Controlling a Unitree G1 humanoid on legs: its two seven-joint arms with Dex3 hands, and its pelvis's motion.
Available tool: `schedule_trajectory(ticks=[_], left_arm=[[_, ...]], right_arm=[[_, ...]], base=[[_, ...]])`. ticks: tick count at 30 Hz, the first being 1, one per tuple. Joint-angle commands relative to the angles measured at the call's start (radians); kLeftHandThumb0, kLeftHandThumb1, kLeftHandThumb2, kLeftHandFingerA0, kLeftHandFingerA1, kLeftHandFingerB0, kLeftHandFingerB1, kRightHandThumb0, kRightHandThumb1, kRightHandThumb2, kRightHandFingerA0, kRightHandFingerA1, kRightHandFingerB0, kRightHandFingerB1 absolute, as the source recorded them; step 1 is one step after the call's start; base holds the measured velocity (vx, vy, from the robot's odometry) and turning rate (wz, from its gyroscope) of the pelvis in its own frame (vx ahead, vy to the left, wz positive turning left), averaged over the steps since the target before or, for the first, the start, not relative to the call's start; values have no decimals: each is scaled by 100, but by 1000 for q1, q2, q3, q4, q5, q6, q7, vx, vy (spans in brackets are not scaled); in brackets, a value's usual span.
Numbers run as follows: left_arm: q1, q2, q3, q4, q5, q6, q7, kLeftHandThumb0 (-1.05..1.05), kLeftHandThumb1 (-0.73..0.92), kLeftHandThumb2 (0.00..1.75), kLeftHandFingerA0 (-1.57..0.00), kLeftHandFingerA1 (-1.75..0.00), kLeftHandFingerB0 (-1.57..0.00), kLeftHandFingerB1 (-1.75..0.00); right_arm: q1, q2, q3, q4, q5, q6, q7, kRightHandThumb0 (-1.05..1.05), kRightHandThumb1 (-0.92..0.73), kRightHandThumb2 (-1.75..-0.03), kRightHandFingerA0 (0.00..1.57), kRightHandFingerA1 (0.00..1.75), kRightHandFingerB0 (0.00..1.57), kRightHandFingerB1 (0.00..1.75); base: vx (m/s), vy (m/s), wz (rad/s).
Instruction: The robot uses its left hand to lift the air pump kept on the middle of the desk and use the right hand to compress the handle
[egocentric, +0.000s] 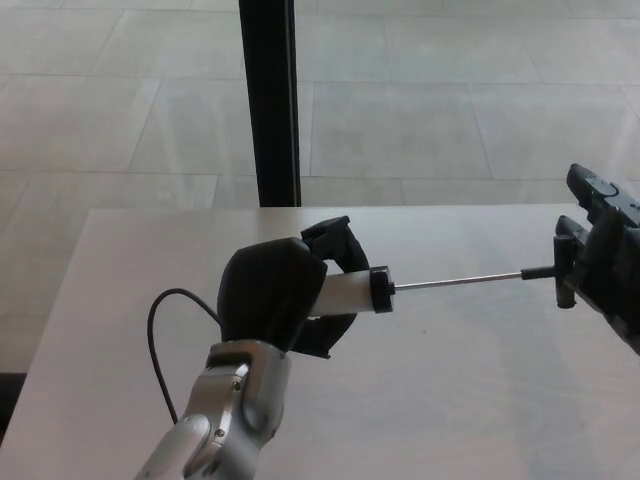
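Observation:
My left hand (285, 300) is shut on the white barrel of the air pump (352, 292) and holds it above the desk (470, 400), lying almost level and pointing right. A thin metal rod (458, 281) is drawn out of the barrel's black collar and ends in the black T-handle (563, 271). My right hand (605, 258) is at the right edge with its fingers apart, the T-handle resting against its fingers. The hand is not closed around the handle.
A black cable (165, 335) loops from my left forearm over the desk. A dark vertical post (270, 100) stands behind the desk's far edge, with tiled floor beyond.

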Motion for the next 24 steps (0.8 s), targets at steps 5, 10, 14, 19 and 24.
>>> schedule_trajectory(ticks=[5, 10, 14, 19, 24], left_arm=[[-30, 5, -9, 18, 7, 9, 15, -15, 48, 124, -96, -175, -84, -157], [-33, -1, -10, 21, 5, 13, 19, -17, 48, 124, -98, -175, -84, -156], [-46, -6, -10, 21, 2, 16, 11, -21, 47, 117, -124, -143, -104, -130], [-62, -20, -6, 28, -9, 13, 14, -15, 48, 124, -96, -175, -83, -158], [-76, -33, 3, 39, -19, 11, 18, -23, 51, 116, -124, -143, -102, -128]], right_arm=[[-64, -26, 15, 19, -18, 26, 19, -105, -92, -133, 0, 4, 11, 7], [-76, -28, 31, 32, -38, 17, 18, -100, -92, -132, 0, 9, 10, 12], [-80, 5, 30, 24, -29, 20, -7, -102, -90, -130, 0, 8, 12, 13], [-43, 47, 29, 14, -14, 20, -13, -105, -92, -132, 0, 6, 9, 6], [-34, 85, 20, 3, -1, 30, -25, -102, -92, -132, 0, 6, 7, 6]], base=[[0, 0, 0], [0, 0, 0], [0, 0, 0], [0, 0, 0], [0, 0, 0]])
